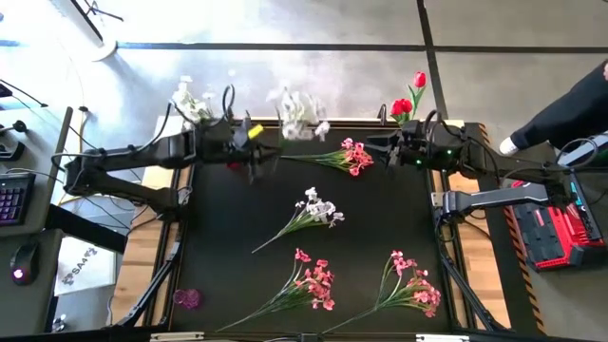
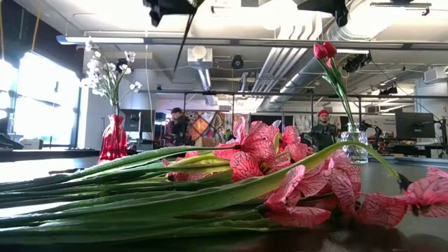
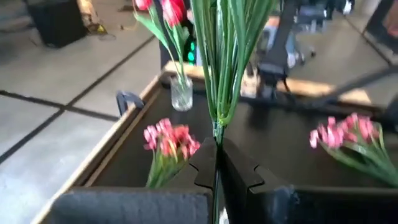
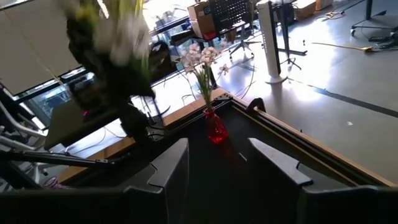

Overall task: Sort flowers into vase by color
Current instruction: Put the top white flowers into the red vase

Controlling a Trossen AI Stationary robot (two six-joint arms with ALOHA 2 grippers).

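My left gripper (image 1: 261, 149) hangs above the table's far left part, shut on a white-blossom flower (image 1: 299, 114) whose green stems (image 3: 227, 56) rise past its fingers. My right gripper (image 1: 385, 150) stands open and empty at the far right, beside a pink spray (image 1: 351, 157) lying flat on the black table (image 1: 228, 247). A red vase (image 4: 216, 127) at the far left corner holds white flowers (image 1: 190, 103). A clear vase (image 3: 181, 92) at the far right holds red tulips (image 1: 410, 95). One white spray (image 1: 315, 211) and three pink sprays (image 1: 309, 283) (image 1: 410, 285) lie on the table. My left gripper pinches the white flower's green stem (image 3: 217, 135) between its two fingers (image 3: 204, 167), just below where the leaves fan out. The fingers come about level from the table's left and lie across the stem. The flower is lifted clear, and its thin lower stem (image 2: 185, 43) hangs below.
A small purple thing (image 1: 187, 298) lies at the near left corner. A person (image 1: 560, 114) stands past the table's far right corner, and others (image 2: 322, 129) are in the room behind. A keyboard (image 1: 11, 198) and a red case (image 1: 556, 233) flank the table.
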